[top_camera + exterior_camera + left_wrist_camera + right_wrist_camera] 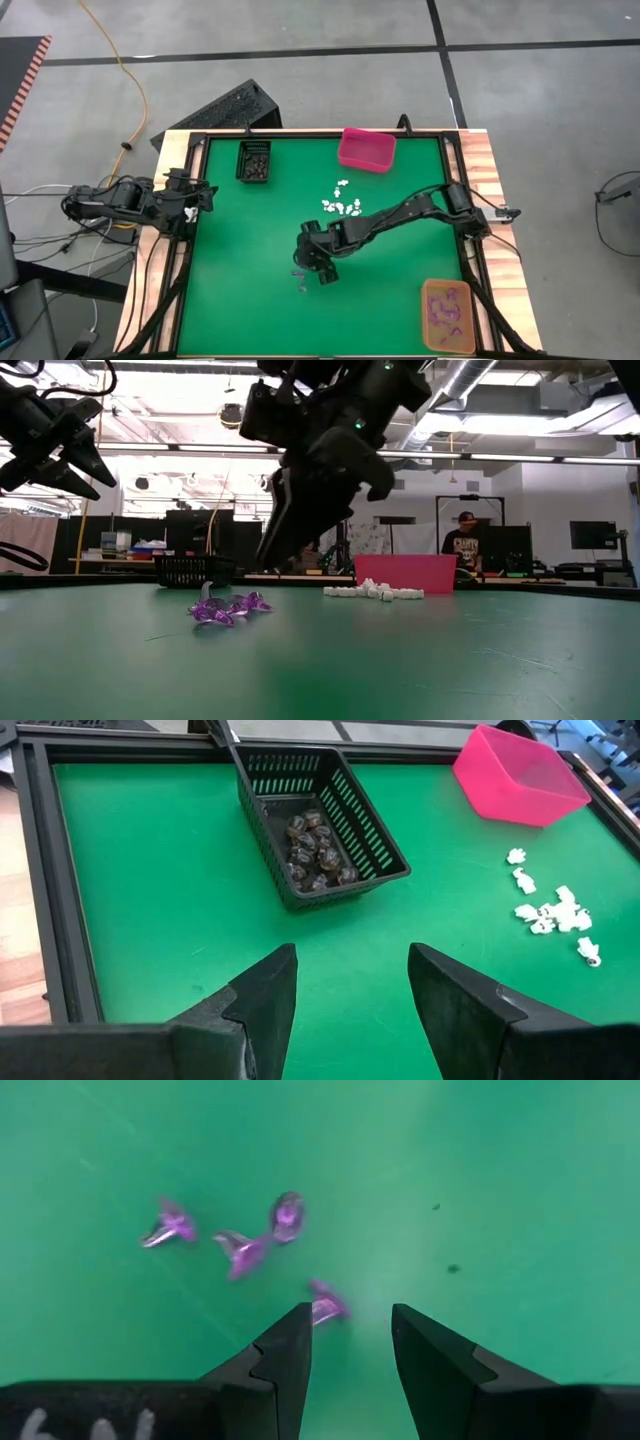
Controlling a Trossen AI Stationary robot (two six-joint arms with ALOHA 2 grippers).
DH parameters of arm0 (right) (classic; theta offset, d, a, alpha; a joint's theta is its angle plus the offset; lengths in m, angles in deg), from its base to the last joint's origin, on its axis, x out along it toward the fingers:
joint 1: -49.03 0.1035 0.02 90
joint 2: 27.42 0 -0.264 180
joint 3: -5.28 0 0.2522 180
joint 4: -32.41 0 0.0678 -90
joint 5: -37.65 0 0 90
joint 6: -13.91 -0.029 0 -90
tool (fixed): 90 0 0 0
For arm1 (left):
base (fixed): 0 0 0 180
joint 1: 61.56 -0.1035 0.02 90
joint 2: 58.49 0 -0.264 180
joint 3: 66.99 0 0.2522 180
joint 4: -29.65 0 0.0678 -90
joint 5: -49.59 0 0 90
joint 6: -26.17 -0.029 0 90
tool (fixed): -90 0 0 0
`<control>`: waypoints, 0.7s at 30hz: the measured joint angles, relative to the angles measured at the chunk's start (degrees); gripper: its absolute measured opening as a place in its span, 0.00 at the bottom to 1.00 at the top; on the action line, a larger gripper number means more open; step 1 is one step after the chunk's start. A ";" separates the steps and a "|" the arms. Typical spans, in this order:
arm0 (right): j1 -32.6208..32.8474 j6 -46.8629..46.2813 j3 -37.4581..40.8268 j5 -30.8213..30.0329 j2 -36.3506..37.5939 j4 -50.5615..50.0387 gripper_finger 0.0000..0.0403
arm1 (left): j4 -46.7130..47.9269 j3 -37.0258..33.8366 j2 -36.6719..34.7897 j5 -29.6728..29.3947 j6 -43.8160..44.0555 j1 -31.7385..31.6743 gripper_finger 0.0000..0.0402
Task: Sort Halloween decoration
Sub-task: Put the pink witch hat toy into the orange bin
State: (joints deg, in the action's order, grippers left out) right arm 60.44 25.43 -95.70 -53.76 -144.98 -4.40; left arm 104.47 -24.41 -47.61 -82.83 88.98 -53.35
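Several purple trinkets [240,1250] lie loose on the green mat [240,250] near its middle. My right gripper [350,1340] hangs open just above them, slanting down, and one purple trinket [325,1302] lies beside one fingertip, apart from it. In the low view the right gripper [272,555] stands clear over the purple trinkets [225,608]. A cluster of white trinkets [342,203] lies farther back. Brown trinkets [315,850] sit in the black basket [320,825]. My left gripper [350,990] waits open at the table's left edge.
A pink bin [366,148] stands at the far edge, right of the black basket [254,160]. An orange bin [447,315] holding purple trinkets sits at the near right corner. A black frame rims the mat. A person [462,540] stands in the room behind.
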 joint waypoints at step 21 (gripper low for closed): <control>-2.70 10.00 -0.04 7.39 -1.75 2.90 0.42 | 0.07 0.01 -0.02 -0.50 -0.10 0.02 0.45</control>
State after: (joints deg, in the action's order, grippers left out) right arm 57.74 35.43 -95.74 -46.36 -146.73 -1.50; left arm 104.53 -24.39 -47.64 -83.32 88.89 -53.33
